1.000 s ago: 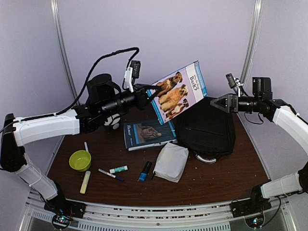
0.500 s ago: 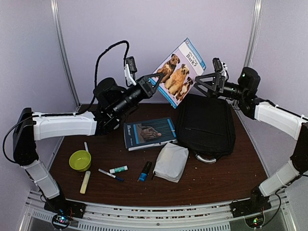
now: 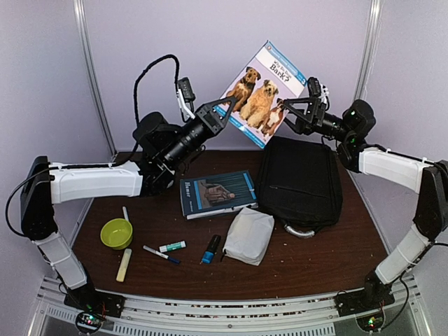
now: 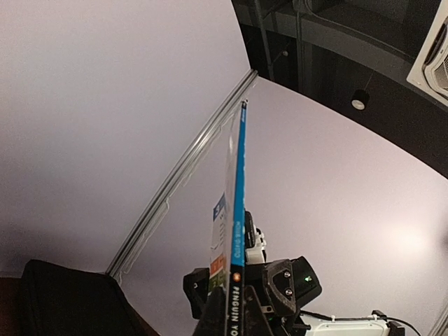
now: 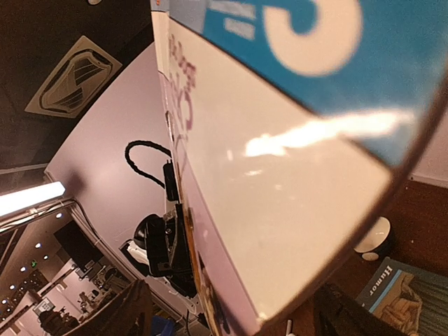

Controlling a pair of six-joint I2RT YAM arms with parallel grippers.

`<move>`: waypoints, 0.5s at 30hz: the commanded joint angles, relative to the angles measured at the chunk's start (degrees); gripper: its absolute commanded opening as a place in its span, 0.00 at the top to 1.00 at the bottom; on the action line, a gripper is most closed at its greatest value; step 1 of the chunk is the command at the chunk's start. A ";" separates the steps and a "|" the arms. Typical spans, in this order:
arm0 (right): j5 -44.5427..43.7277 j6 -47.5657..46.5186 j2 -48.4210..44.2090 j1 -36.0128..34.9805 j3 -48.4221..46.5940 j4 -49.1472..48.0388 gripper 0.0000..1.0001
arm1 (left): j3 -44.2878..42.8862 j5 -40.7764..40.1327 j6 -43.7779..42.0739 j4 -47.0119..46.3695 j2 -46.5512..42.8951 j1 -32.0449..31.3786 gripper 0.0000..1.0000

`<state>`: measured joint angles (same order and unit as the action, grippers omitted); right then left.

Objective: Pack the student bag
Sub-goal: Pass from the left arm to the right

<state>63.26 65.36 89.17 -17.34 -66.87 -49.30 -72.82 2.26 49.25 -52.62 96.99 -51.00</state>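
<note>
The student bag [image 3: 297, 183] is black, lies flat at the back right of the table, and has a grey curved handle [image 3: 301, 230] at its near edge. It also shows in the left wrist view [image 4: 63, 302]. My left gripper [image 3: 222, 112] is shut on the lower left edge of a dog picture book [image 3: 264, 92] and holds it high in the air above the bag's far left corner. The book shows edge-on in the left wrist view [image 4: 236, 231]. My right gripper [image 3: 289, 114] is open, its jaws astride the book's right edge. The book fills the right wrist view [image 5: 280, 175].
A blue "Homer" book [image 3: 218, 192] lies left of the bag. A white fabric pouch [image 3: 248, 235] lies in front of it. A green bowl [image 3: 116, 233], markers [image 3: 165, 250], a blue highlighter [image 3: 209, 249] and a pale stick [image 3: 124, 265] lie at the near left.
My left gripper has lifted the dog book higher. My right gripper has swung left and up, and its open jaws now straddle the book's edge.
</note>
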 commanded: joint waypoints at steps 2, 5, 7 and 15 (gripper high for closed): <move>0.46 13.74 3.49 -0.32 -3.01 -18.65 0.30 | -2.03 -0.74 4.37 -7.48 1.46 -0.24 1.00; 0.24 14.33 2.86 -0.32 -3.09 -19.99 0.46 | -1.52 -1.35 5.05 -7.45 1.78 -0.28 1.00; 0.48 13.91 2.21 -0.28 -2.74 -19.33 0.70 | -1.06 -1.87 5.16 -7.42 1.89 -0.25 1.00; 3.46 -4.26 -4.31 0.13 0.38 4.97 1.00 | 3.97 3.62 -2.61 5.34 -4.30 1.57 0.37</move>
<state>63.77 72.69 89.93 -17.37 -67.79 -56.88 -72.36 2.22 52.38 -53.84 98.50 -50.92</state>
